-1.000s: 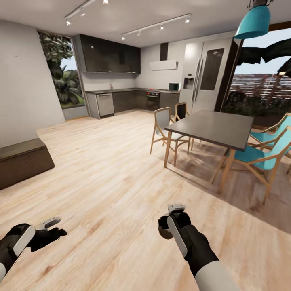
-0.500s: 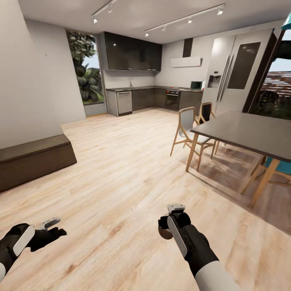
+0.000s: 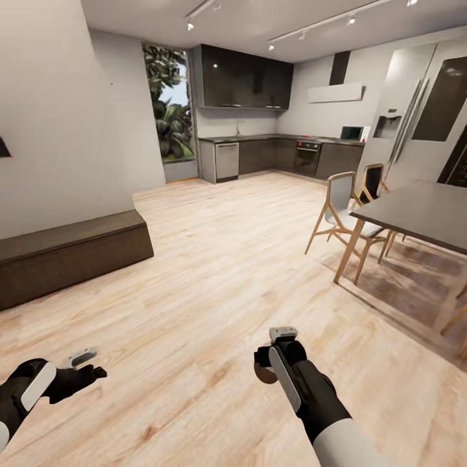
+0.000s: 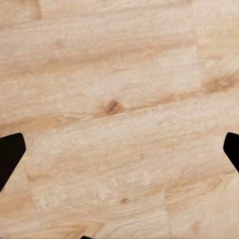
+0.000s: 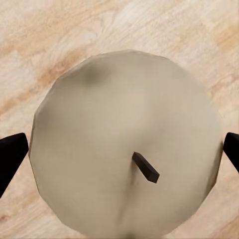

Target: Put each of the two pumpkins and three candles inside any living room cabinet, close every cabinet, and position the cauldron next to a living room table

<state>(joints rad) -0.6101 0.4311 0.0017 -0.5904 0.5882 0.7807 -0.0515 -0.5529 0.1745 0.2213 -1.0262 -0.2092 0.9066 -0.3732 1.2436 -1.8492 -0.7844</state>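
My right gripper (image 3: 270,360) hangs low over the wood floor, shut on a stubby beige candle (image 3: 263,375). In the right wrist view the candle (image 5: 124,144) spans the gap between both dark fingertips (image 5: 11,152), its small dark wick (image 5: 145,167) facing the camera. My left gripper (image 3: 91,365) is open above bare floor, and its fingertips (image 4: 10,152) stand wide apart with nothing between them. The long low dark brown cabinet (image 3: 71,254) stands against the grey wall at the left, its front in view shut.
A dining table (image 3: 421,214) with a dark top and wooden legs stands at the right, with wooden chairs (image 3: 340,214) beside it. A dark kitchen (image 3: 279,152) and a tall fridge (image 3: 415,117) line the back. Wood floor (image 3: 220,272) stretches between me and the cabinet.
The whole view has swung left: the dining table has slid toward the right edge and more of the cabinet shows. Both arms hold the same pose, the candle still gripped.
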